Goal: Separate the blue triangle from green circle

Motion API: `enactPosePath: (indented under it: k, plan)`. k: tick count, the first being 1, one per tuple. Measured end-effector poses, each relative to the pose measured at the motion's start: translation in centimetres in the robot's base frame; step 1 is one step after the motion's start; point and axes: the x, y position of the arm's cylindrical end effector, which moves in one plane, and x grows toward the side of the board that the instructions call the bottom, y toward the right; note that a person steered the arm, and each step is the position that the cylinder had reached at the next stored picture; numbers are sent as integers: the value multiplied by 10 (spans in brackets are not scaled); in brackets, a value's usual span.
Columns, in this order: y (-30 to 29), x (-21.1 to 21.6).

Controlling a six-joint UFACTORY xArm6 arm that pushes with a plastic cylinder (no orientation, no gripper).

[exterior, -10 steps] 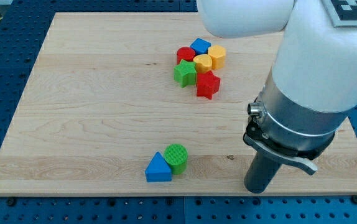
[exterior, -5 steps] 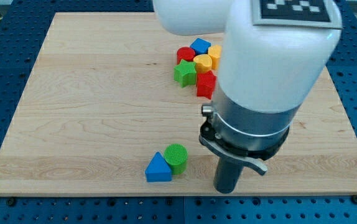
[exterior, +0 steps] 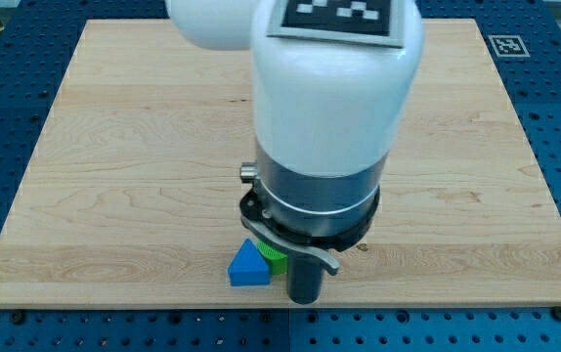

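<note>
Near the bottom edge of the pale wooden board, the small blue triangle block touches the mostly hidden green circle block, my tip stands just right of them holding nothing, and both look light, stiff, easy to slide.

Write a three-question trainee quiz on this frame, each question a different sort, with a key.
1. True or false: my tip is at the view's left of the blue triangle.
2. Which block is mostly hidden behind the arm? A) green circle B) blue triangle
3. Fill in: the blocks lie near the wooden board's ___ edge.

Key: 1 false; 2 A; 3 bottom.
</note>
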Motion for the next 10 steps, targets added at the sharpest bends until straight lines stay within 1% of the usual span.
enactPosePath:
  k: [5, 7, 9, 10]
  plan:
    - [-13, 0]
    - [-27, 0]
    - [-60, 0]
    - [-60, -4]
